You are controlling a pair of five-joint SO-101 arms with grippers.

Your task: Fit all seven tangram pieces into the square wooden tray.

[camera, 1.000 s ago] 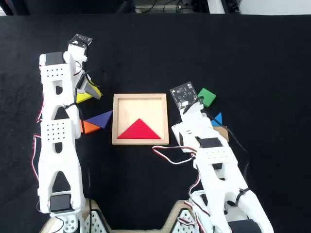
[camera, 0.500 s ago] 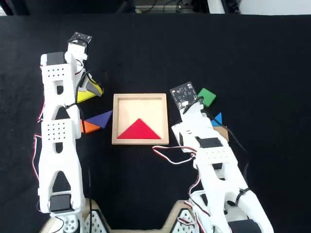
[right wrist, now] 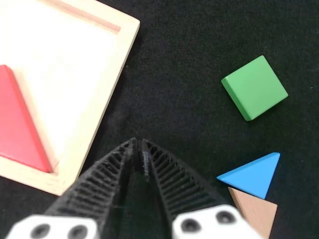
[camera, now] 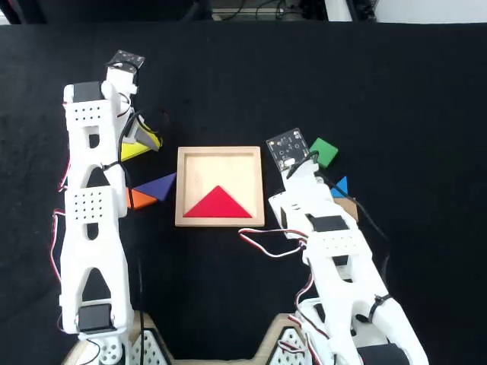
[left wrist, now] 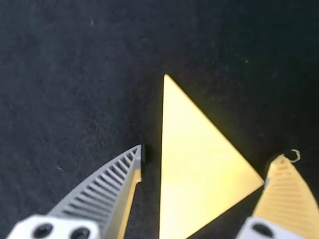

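Observation:
The square wooden tray (camera: 183,182) lies mid-table with a red triangle (camera: 218,204) in its near half. My left gripper (left wrist: 204,159) is open and straddles the yellow triangle (left wrist: 194,174), one finger on each side; from above, that yellow triangle (camera: 134,151) lies left of the tray under the left arm. My right gripper (right wrist: 138,149) is shut and empty over the black cloth just right of the tray (right wrist: 107,94). A green square (right wrist: 254,87), a blue triangle (right wrist: 251,175) and a tan piece (right wrist: 254,214) lie to its right.
A purple triangle (camera: 157,185) and an orange piece (camera: 139,199) lie left of the tray beside the left arm. The green square (camera: 324,151) and blue triangle (camera: 340,186) sit right of the tray. Black cloth covers the table, open at the back.

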